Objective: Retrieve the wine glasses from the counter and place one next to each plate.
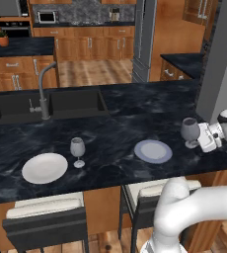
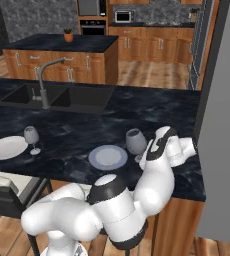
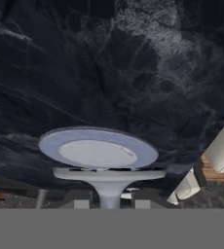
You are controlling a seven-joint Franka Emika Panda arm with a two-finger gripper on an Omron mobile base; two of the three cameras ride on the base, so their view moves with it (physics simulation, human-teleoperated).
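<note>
Two wine glasses show on the black marbled table (image 1: 135, 113). One glass (image 1: 77, 151) stands upright just to the right of the white plate (image 1: 44, 167), close beside it but not touching; in the right base view the same glass (image 2: 32, 139) stands just right of the white plate (image 2: 6, 147). The second glass (image 1: 190, 132) is upright at the right side of the bluish plate (image 1: 153, 151), with the end effector (image 1: 200, 139) reaching in sideways from the right at the level of its stem. In the right base view this glass (image 2: 135, 143) stands between the bluish plate (image 2: 107, 157) and the white wrist of the arm, and the end effector (image 2: 146, 156) is partly covered by that wrist. Seen from the hand camera, the stem and round foot of the glass (image 3: 109, 180) sit right between the two fingertips (image 3: 77, 200), which stand close on either side of the stem, so the end effector is narrowed around the stem and gripping it. The bluish plate (image 3: 98, 148) lies directly beyond the foot in that view, on the dark veined table (image 3: 133, 73). Whether the foot rests on the table or hangs just above it cannot be told. A sink (image 1: 51, 104) with a grey tap (image 1: 44, 91) is set into the table behind the plates, and two stools (image 1: 44, 217) stand at its near edge.
</note>
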